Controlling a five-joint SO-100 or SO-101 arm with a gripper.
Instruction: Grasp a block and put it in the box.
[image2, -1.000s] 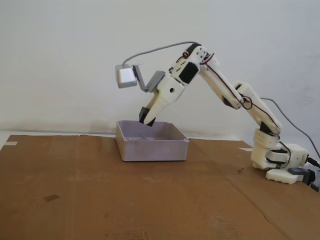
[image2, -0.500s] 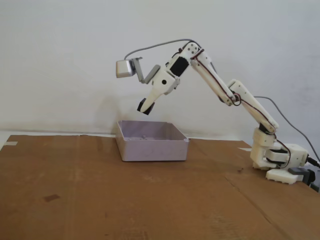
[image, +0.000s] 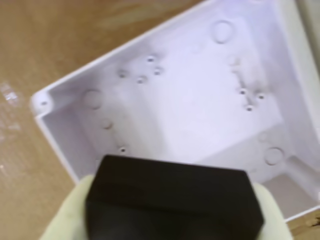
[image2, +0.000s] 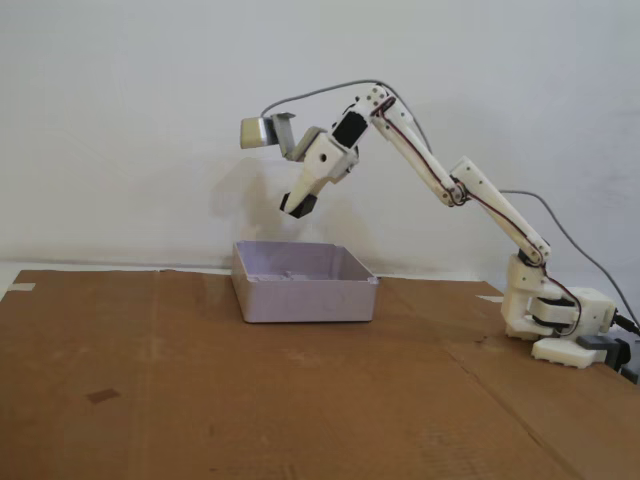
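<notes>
A black block (image: 172, 200) sits clamped between my pale fingers (image: 65, 215) at the bottom of the wrist view. It shows as a dark tip in the fixed view (image2: 298, 205). My gripper (image2: 299, 203) hangs in the air above the white box (image2: 300, 282), shut on the block. In the wrist view the white box (image: 75, 140) lies directly below, open at the top, and its bare floor shows only moulded bosses and screw holes.
The box stands on brown cardboard (image2: 200, 400) that covers the table. The arm's base (image2: 560, 325) is at the right. A white wall is behind. A small dark mark (image2: 102, 396) lies on the cardboard at the left.
</notes>
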